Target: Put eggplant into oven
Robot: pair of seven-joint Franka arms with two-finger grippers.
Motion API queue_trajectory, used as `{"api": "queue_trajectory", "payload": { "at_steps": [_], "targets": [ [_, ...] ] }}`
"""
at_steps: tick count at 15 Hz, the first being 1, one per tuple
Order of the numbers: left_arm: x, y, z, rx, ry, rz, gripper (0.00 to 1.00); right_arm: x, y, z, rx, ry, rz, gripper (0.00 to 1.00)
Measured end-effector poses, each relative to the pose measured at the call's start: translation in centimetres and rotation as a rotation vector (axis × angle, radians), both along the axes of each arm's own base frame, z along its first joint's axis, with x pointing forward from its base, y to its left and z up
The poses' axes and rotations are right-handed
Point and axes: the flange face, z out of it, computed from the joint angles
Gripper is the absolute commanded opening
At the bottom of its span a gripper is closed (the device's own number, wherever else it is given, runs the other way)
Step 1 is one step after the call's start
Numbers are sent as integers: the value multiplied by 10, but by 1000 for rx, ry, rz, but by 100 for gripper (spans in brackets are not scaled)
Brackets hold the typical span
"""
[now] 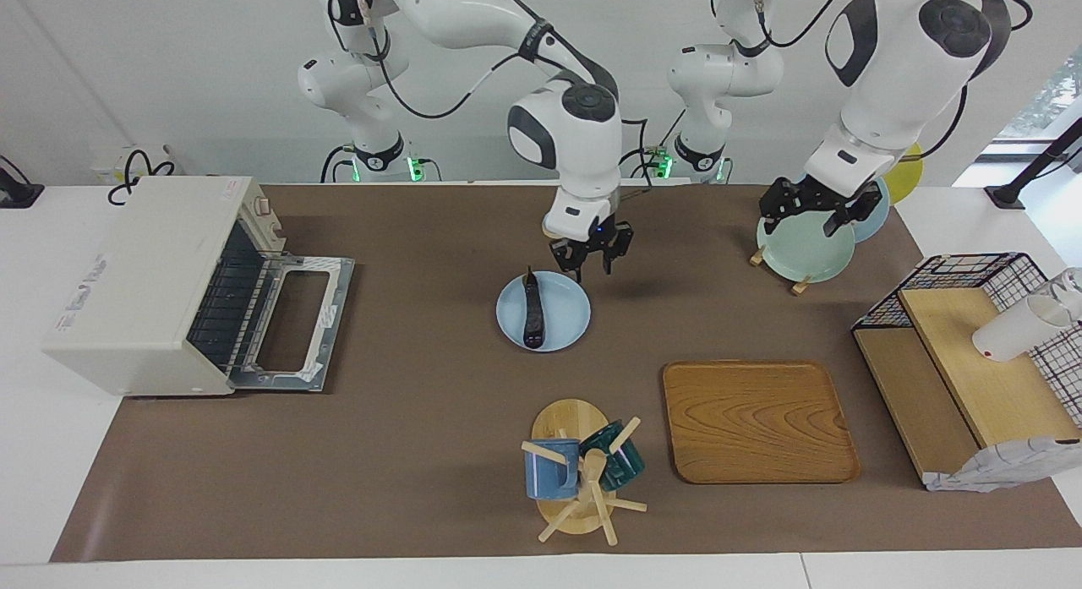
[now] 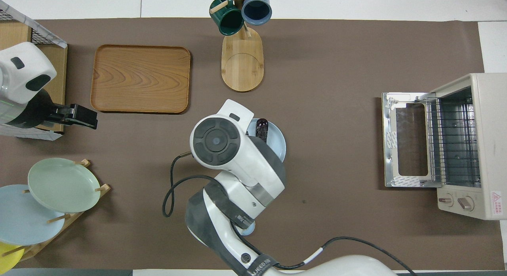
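The dark purple eggplant (image 1: 534, 312) lies on a light blue plate (image 1: 566, 319) at the middle of the table; in the overhead view only its end (image 2: 262, 128) shows, beside my right arm. My right gripper (image 1: 593, 264) hangs open and empty well above the table, beside the plate on the left arm's side; its fingers are hidden in the overhead view. The cream-white oven (image 1: 139, 285) stands at the right arm's end of the table with its door (image 1: 296, 323) dropped open and its wire rack (image 2: 451, 143) showing. My left gripper (image 1: 807, 217) waits open high above the table between the plate rack and the wooden tray.
A wooden tray (image 1: 756, 420) and a mug tree (image 1: 583, 475) with a blue and a green mug lie farther from the robots than the plate. A plate rack (image 1: 803, 247) and a wire-and-wood shelf (image 1: 972, 361) stand at the left arm's end.
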Motion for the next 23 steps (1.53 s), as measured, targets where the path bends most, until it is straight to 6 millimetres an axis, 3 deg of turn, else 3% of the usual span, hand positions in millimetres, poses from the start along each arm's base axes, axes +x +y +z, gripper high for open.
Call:
{"api": "queue_trajectory", "payload": {
  "at_steps": [2,5,13,14,15,16,20,23],
  "targets": [
    [-6,1,7,6,5,-1,100,0,6,-25,-16,-16,15,54],
    [-7,1,3,7,14,-1,100,3,-6,-45,-10,-37,6,39],
    [-6,-1,2,-15,13,8,100,-22,-19,-90,-47,-38,46,34],
    [-6,-1,1,-15,14,9,100,-24,-21,-93,-48,-36,47,28],
    [-6,0,1,-15,17,10,100,-25,-22,-93,-47,-36,47,7],
    [-6,0,0,-15,18,11,100,-26,-23,-94,-48,-35,47,0],
    [-5,2,9,-17,10,15,100,-29,-24,-83,-63,-51,66,0],
    [-5,3,10,-17,11,15,100,-32,-22,-66,-183,-67,132,0]
  ]
}}
